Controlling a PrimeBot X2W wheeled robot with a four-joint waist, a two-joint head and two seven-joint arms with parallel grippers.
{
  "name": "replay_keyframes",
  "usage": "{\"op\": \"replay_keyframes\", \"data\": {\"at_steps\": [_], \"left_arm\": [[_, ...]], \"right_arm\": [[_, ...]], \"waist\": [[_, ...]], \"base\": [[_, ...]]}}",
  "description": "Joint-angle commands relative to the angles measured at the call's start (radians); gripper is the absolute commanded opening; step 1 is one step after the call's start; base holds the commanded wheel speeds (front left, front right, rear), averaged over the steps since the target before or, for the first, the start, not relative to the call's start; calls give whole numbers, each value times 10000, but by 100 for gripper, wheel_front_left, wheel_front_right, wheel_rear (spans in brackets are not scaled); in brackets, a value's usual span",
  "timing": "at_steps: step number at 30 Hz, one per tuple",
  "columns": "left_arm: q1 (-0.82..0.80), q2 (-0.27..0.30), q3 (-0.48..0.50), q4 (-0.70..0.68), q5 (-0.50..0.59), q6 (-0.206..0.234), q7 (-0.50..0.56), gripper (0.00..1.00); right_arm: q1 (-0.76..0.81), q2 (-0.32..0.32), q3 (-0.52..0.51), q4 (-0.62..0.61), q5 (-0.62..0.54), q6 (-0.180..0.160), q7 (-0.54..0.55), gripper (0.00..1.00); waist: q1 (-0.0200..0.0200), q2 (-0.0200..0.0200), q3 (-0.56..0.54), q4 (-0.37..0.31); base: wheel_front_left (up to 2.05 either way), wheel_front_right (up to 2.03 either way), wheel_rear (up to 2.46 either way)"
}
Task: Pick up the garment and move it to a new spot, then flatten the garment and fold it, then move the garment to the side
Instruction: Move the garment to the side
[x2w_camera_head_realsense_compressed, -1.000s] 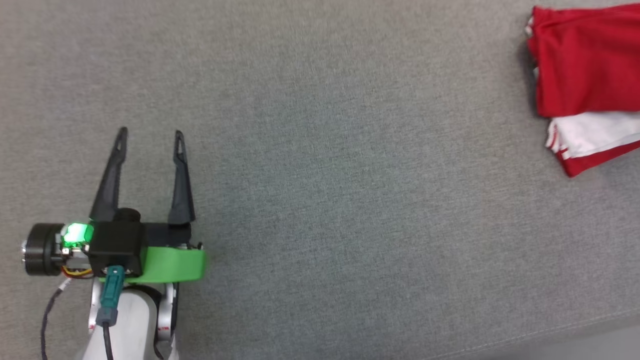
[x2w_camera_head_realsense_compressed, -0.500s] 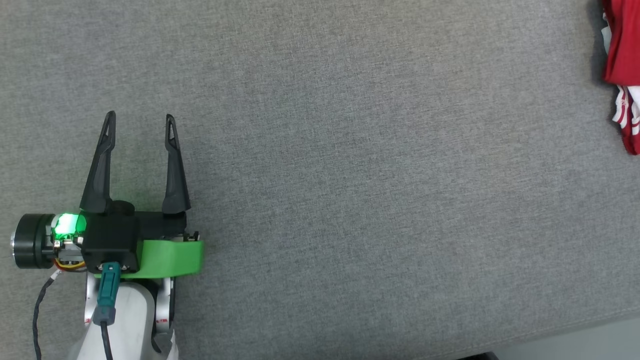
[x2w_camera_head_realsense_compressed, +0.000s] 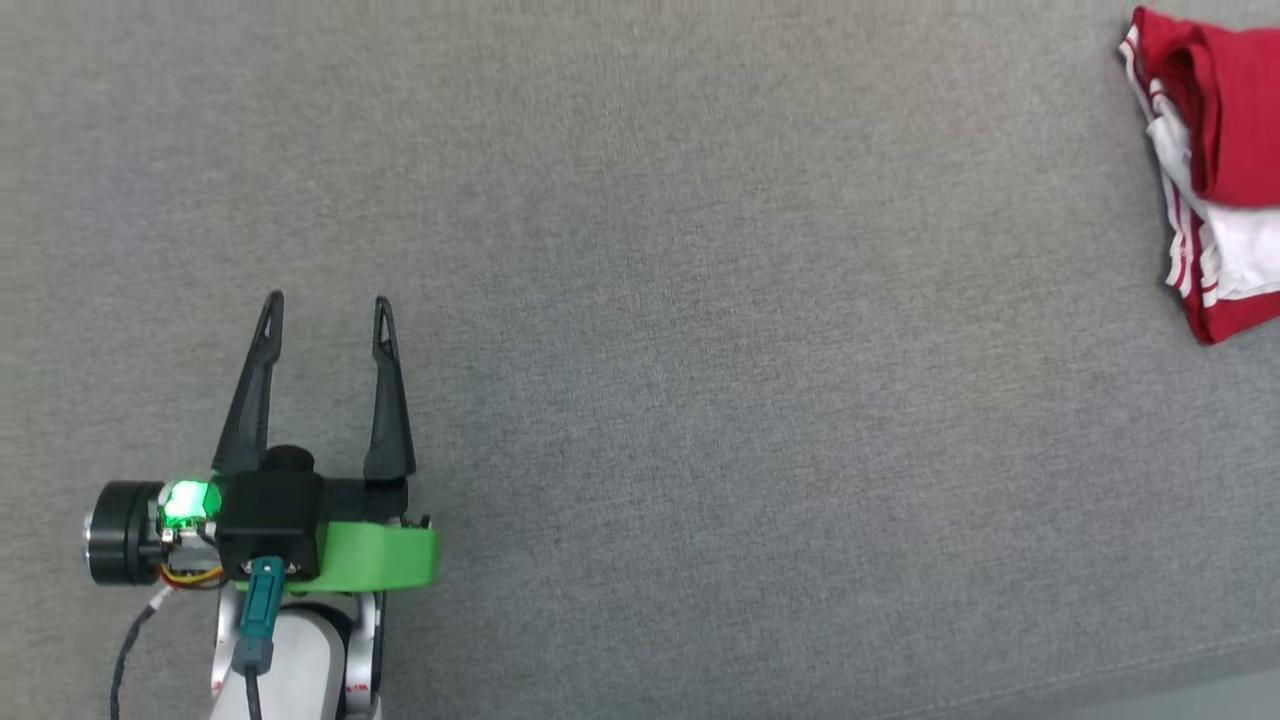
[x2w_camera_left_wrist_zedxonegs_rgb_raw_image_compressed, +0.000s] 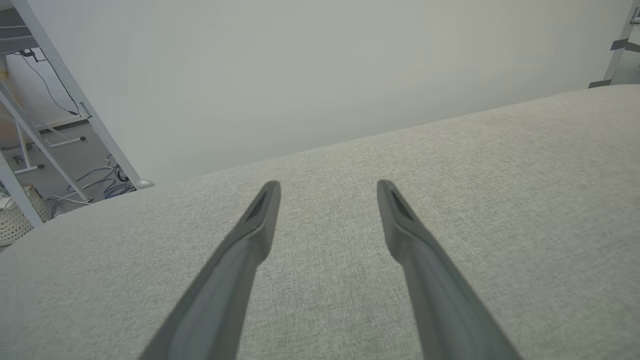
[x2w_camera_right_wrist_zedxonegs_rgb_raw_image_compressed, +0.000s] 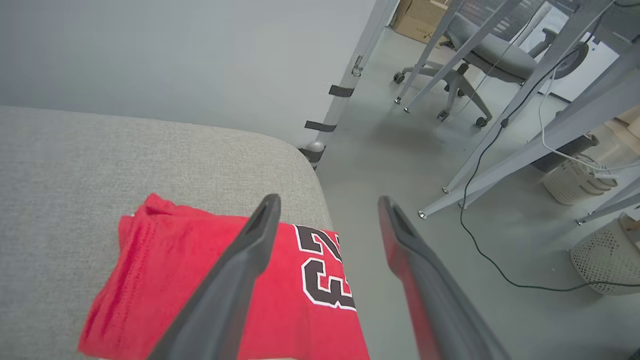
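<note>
The folded red garment (x2w_camera_right_wrist_zedxonegs_rgb_raw_image_compressed: 200, 280) lies at the far right edge of the grey cushion (x2w_camera_head_realsense_compressed: 700, 300). My right gripper (x2w_camera_right_wrist_zedxonegs_rgb_raw_image_compressed: 328, 200) hangs over it, its 2 fingers spread wide and holding nothing. My left gripper (x2w_camera_head_realsense_compressed: 327, 302) is well apart at the near left, equally wide and empty.

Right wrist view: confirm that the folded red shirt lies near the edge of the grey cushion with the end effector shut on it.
Wrong on the grip: the right wrist view shows the right end effector open, fingers spread over the shirt. The folded red shirt does lie near the edge of the grey cushion.
</note>
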Motion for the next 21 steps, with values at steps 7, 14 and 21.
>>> {"op": "replay_keyframes", "data": {"at_steps": [7,14,21], "left_arm": [[665,-153,72,259,-202,55,-59,100],[1026,-151,206,518,-283,-105,-59,100],[1211,-190,355,715,-350,-306,-59,100]], "right_arm": [[1439,1423,-642,-1769,-960,-7,-1791,100],[2995,3160,-964,-3563,-1989,-7,-2738,100],[4642,4838,-966,-4671,-2841,-7,-3088,100]], "waist": [[0,0,-1746,613],[0,0,-2489,1041],[0,0,-3050,1381]], "base": [[0,0,0],[0,0,0],[0,0,0]]}}
